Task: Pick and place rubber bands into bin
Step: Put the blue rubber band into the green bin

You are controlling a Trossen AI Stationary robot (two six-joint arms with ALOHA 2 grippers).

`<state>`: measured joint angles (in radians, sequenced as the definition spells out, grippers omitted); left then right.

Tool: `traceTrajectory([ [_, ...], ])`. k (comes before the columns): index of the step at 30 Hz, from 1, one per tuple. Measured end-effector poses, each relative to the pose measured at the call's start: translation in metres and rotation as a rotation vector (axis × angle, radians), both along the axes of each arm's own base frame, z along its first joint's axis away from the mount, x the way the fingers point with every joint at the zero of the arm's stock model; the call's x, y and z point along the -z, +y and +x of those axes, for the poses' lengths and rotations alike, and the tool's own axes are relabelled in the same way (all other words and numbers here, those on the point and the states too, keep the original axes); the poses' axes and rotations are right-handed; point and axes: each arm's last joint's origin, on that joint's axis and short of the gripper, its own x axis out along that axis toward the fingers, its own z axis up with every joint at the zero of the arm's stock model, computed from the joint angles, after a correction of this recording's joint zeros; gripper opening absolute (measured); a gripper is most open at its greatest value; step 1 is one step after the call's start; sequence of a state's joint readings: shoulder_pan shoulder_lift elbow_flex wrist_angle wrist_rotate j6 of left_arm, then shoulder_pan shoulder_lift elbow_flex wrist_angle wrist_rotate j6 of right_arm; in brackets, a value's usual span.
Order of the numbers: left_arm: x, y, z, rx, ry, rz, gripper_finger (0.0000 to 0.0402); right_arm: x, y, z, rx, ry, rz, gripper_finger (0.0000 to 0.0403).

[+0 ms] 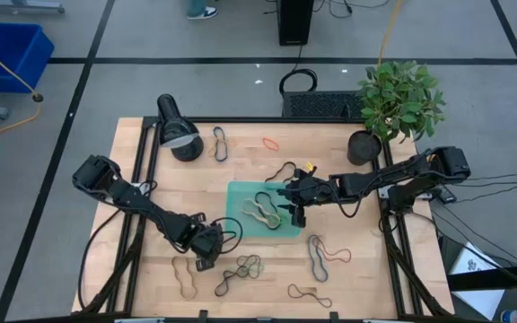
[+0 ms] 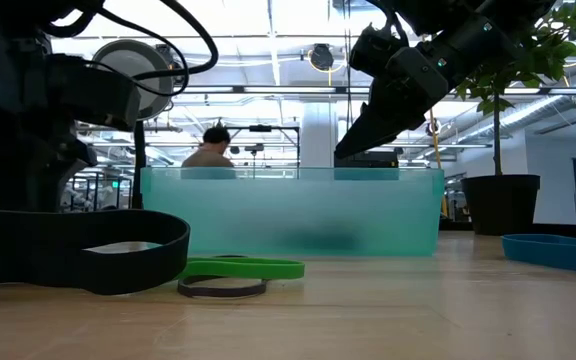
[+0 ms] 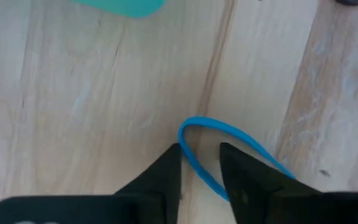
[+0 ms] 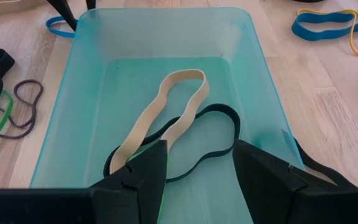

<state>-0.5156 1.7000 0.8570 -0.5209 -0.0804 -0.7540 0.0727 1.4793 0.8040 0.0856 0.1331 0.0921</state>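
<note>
Two arms at work over the table (image 1: pixel 348 278). Left arm stretched low across the front left, left gripper (image 3: pixel 201 163) down at the wood, pointed straight at it, fingers (image 3: pixel 166 171) narrowed to a small gap astride one side of a blue band (image 3: pixel 225 134); lying flat, not lifted, so no firm hold to call. Right arm reaching in from the right edge, right gripper (image 4: pixel 197 163) hovering above the bin (image 4: pixel 67 99), fingers part open, nothing between them.

Bands thin and floppy, scattered flat over the table: a dark one (image 1: pixel 220 144) beside the lamp (image 1: pixel 177 128), an orange one (image 1: pixel 270 143) behind the bin, a blue-and-red pair (image 1: pixel 318 253) right of the bin, a green-and-dark tangle (image 1: pixel 243 267) in front, a tan one (image 1: pixel 184 276) front left, another dark one (image 1: pixel 309 293) at the front edge. From table height, a green loop (image 2: pixel 243 267) over a dark one just before the bin wall.

Teal bin mid-table, translucent, shallow, rounded corners. Inside: a tan band (image 4: pixel 160 115) draped across a black band (image 4: pixel 219 134), both flat on the floor of it
</note>
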Motion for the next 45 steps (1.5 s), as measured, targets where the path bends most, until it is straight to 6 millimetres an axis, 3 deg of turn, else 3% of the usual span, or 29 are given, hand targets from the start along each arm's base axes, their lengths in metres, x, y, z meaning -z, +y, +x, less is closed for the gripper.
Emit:
traceTrajectory([
  [10,-0.001,-0.001,0.002,0.019,-0.032,0.025,0.001,0.0,0.0,0.0,0.0,0.0,0.0,0.0179],
  [17,-0.001,0.0,0.001,0.017,-0.024,0.021,0.0005,0.0,0.0,0.0,-0.003,0.0,0.002,0.0177],
  [22,-0.013,0.001,-0.002,0.013,-0.034,-0.033,0.0004,0.0,0.0,0.0,-0.003,0.0,0.002,0.018],
  [29,-0.057,0.007,-0.011,0.019,-0.167,-0.148,0.0003,0.0,0.0,0.0,-0.003,-0.002,0.003,0.0176],
  [34,-0.094,0.02,-0.018,-0.024,-0.357,-0.154,0.0003,-0.001,0.0,0.001,-0.004,-0.009,0.003,0.0178],
  [40,-0.133,0.04,-0.008,-0.041,-0.71,-0.1,0.0003,-0.002,0.001,0.001,-0.004,-0.023,0.008,0.0174],
  [45,-0.148,0.056,0.009,-0.006,-0.908,-0.004,0.0006,-0.002,0.001,0.001,0.036,-0.027,0.061,0.0176],
])
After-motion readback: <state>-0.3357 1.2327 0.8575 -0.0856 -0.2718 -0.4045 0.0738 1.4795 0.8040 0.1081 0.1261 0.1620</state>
